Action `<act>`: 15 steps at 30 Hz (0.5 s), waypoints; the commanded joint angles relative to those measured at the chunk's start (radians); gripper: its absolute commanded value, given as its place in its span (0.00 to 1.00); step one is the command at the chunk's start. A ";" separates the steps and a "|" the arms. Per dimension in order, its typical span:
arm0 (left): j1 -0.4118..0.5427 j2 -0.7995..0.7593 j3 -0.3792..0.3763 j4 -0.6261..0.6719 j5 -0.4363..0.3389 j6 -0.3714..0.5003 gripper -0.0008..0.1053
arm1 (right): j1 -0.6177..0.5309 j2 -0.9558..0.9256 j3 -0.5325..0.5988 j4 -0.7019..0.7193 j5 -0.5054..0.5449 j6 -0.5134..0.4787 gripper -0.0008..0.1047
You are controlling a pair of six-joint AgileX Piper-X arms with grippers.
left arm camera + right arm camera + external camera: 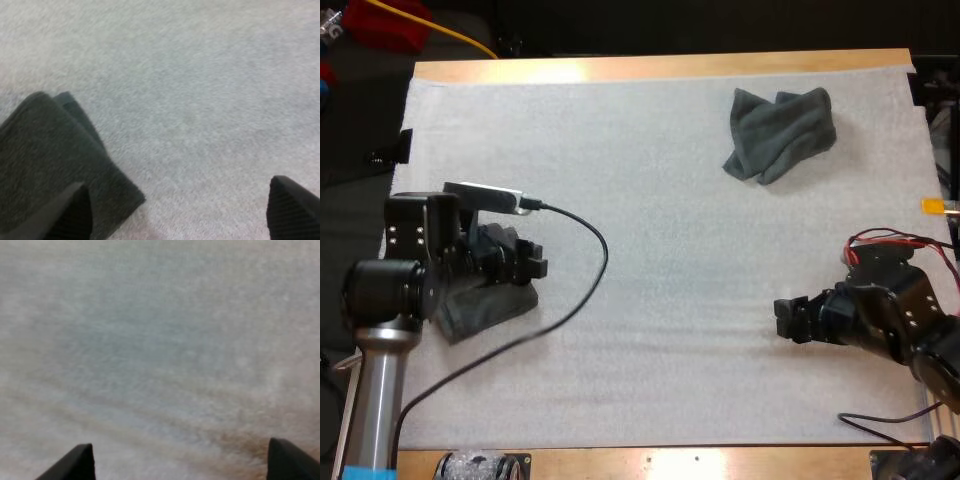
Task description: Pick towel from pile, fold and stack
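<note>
**Clerk:** Item 1, the towels. Where do they lie?

**Inspector:** 2 dark grey-green towels on the white mat (670,230), well apart. The crumpled towel (780,133) sits at the far right of the mat, near the far edge of the wooden table (650,68), bunched in loose folds. Neither arm is near it. The folded towel (485,305) lies flat at the left side of the mat, partly hidden under the left arm in the high view.

**Clerk:** Item 2, the left gripper?

**Inspector:** The left gripper (525,262) hangs over the folded towel's right edge. Its wrist view shows the 2 fingers standing wide apart. 1 finger is above a corner of that towel, where layered edges are visible. The other is over bare mat. Nothing is held between them. Whether the finger over the towel touches the cloth, I cannot tell.

**Clerk:** Item 3, the right gripper?

**Inspector:** The right gripper (788,318) is raised at the right side of the mat, pointing toward the middle, well clear of both towels. In its wrist view the fingers are spread apart over bare mat, gripping nothing.
</note>
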 commanded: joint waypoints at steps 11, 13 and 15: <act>-0.016 -0.093 -0.008 0.013 -0.020 -0.006 0.66 | -0.197 0.049 -0.003 -0.004 0.049 -0.069 0.65; -0.016 -0.099 -0.008 0.025 -0.020 -0.005 0.66 | -0.273 0.049 -0.003 -0.004 0.003 -0.099 0.65; -0.016 -0.099 -0.008 0.050 -0.020 -0.005 0.66 | -0.366 0.049 -0.003 -0.004 -0.056 -0.124 0.65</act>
